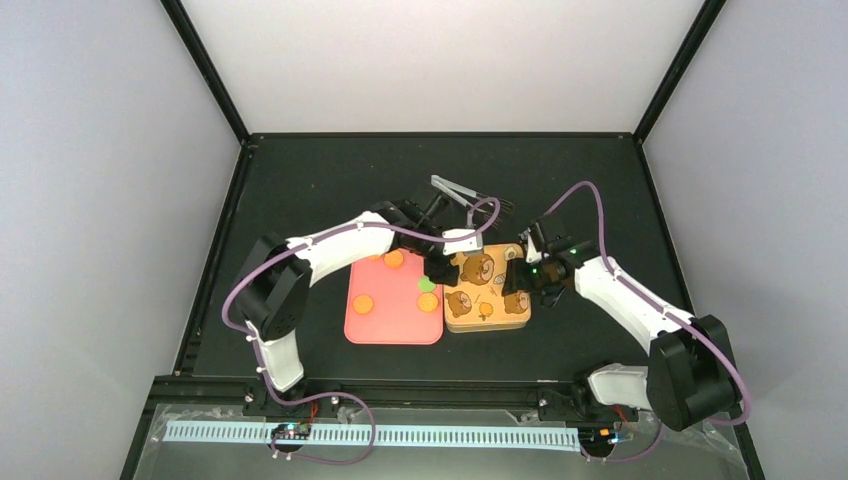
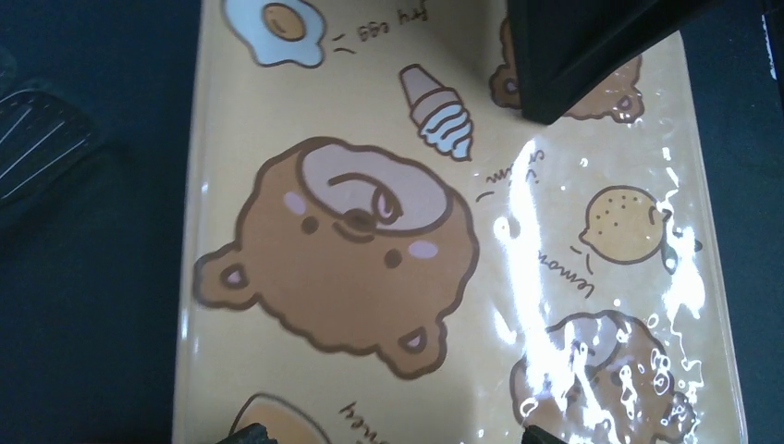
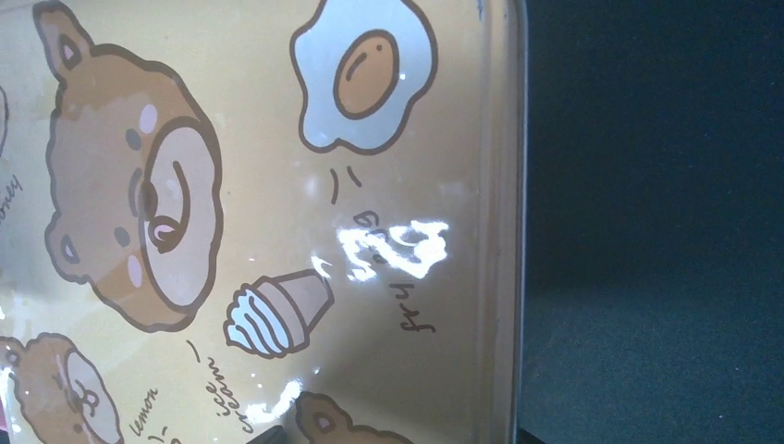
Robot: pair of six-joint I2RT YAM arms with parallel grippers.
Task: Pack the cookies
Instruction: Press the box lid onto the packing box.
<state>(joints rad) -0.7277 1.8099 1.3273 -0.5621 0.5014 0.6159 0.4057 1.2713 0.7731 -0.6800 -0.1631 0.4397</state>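
Three orange cookies [image 1: 363, 303] and a green one [image 1: 425, 284] lie on a pink tray [image 1: 385, 327] left of centre. To its right lies a shiny yellow box [image 1: 487, 312] printed with bears; it fills the left wrist view [image 2: 277, 111] and the right wrist view [image 3: 434, 102]. My left gripper [image 1: 440, 266] hangs open just over the box's left part, its fingertips [image 2: 251, 434] wide apart around my left gripper's midpoint [image 2: 398, 437]. My right gripper [image 1: 521, 276] is open over the box's right edge [image 3: 398, 437]. No cookie shows in either wrist view.
Metal tongs [image 1: 462, 192] lie on the black table behind the box, and their end shows in the left wrist view [image 2: 37, 139]. The right gripper's black body [image 2: 582, 46] shows over the box's far end. Black frame rails border the table.
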